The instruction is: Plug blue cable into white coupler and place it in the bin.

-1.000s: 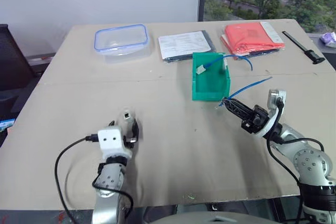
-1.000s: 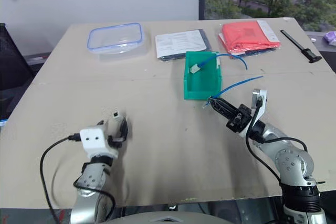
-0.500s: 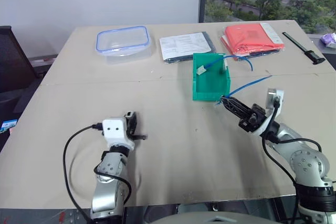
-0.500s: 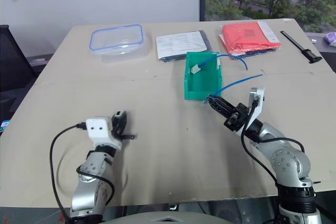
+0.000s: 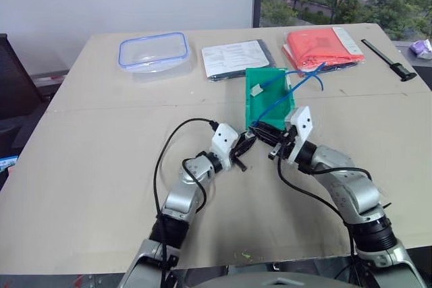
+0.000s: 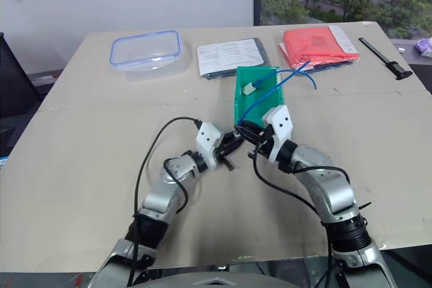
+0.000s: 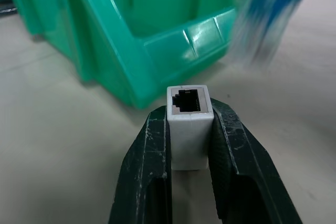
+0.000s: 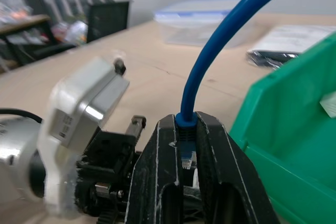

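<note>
Tan cardboard covers the wide table (image 5: 101, 139), and at its middle the two arms have come together since a second ago, when the left one lay low at the near left and the right one reached in from the far right. The small green plastic bin with tall sides (image 5: 268, 98) stands just behind the meeting point, a white block with a blue tail lying inside it. The left gripper (image 7: 190, 129), now pointing level toward the bin's front lip, has its black fingers pinched on the tiny white plastic coupler (image 7: 189, 124), socket facing outward. The right gripper (image 8: 187, 148), level and angled leftward, squeezes the thin light-blue network cable (image 8: 220, 40) just behind its clear plug, the cable arching up over the bin.
</note>
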Motion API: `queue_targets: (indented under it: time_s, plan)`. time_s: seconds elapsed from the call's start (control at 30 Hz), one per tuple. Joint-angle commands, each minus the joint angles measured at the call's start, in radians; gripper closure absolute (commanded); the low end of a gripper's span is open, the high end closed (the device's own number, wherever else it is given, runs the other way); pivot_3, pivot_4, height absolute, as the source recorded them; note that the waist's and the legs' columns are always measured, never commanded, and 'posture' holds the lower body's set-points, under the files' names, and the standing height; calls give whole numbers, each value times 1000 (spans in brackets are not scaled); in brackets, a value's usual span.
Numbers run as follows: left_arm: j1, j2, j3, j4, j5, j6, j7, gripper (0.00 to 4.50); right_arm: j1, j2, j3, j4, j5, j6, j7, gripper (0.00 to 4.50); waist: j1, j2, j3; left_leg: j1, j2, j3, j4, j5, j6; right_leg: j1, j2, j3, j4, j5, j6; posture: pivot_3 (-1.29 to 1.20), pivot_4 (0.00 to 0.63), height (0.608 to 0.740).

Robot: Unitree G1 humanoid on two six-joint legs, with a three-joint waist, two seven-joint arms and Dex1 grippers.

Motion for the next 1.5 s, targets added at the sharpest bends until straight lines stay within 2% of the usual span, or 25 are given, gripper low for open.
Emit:
queue_targets:
  time_s: [0.03,0.23,0.4,0.57,0.73,1.03,1.5]
  plan:
    - [4,-19,-31,72,35,-25,13,4169,-19,26,24,-19,-63,-30,-36,4500,1,0,0,0,0,0,0,-1,2,0,0,0,0,0,0,0,150,740]
    - [22,-56,-34,104,120,-150,128,4169,24,54,35,-12,-125,-71,-57,4500,3,0,0,2,-2,-1,2,-1,2,3,-1,1,0,0,1,0,150,740]
    - [82,-97,-33,124,116,-265,156,4169,73,81,4,-41,-129,-152,-72,4500,0,0,-1,2,-2,-1,2,-1,2,3,-1,1,0,1,2,0,150,740]
    - [116,-129,-35,149,160,-374,227,4169,127,62,1,-84,-163,-225,-60,4500,1,0,-1,1,-3,-1,0,-1,2,1,-2,1,0,1,2,0,150,740]
    - [130,-142,-41,142,167,-394,237,4169,149,38,7,-68,-214,-292,-57,4500,-2,3,-3,2,-4,0,-1,-1,2,1,-3,2,-1,1,2,0,150,740]
    - [141,-129,-62,133,202,-415,240,4169,97,41,41,21,-299,-371,-47,4500,-3,8,-6,2,-5,0,-1,-1,3,2,-3,2,-1,0,3,0,150,740]
    - [148,-130,-67,136,202,-417,246,4169,105,37,25,61,-357,-361,-74,4500,-3,12,-9,2,-6,1,-2,-2,4,2,-4,2,-1,-1,5,0,150,740]
